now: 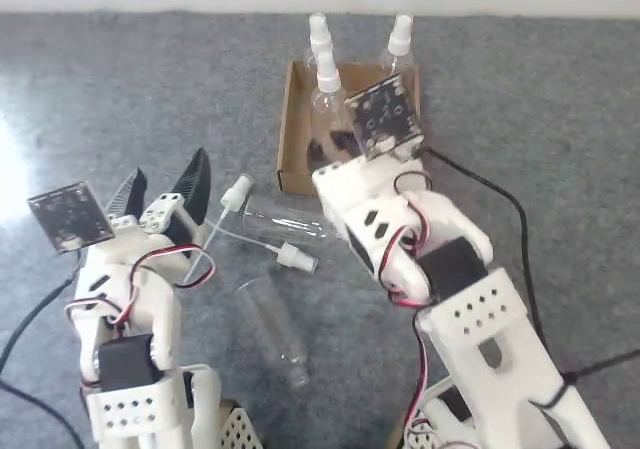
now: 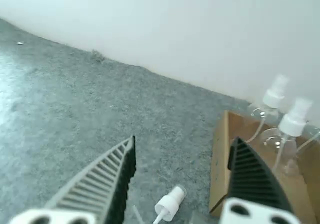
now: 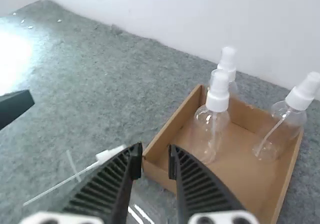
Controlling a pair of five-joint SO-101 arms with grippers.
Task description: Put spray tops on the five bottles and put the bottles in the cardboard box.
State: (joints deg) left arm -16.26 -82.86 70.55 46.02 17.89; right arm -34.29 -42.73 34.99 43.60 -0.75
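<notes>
Box (image 1: 286, 129): three capped bottles (image 3: 212, 129) upright inside;
Loose: two bare bottles (image 1: 272, 321), two spray tops (image 1: 237, 191);
Left gripper (image 1: 168, 174): jaws wide, empty;
Right gripper (image 3: 155, 151): jaws narrow, empty

Bright diffuse light, glare on grey mat (image 1: 15, 159), soft shadows

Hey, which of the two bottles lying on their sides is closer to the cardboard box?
The crosswise bottle, just before the near wall of the cardboard box. The other bottle lies farther off, toward the arms' bases.
</notes>
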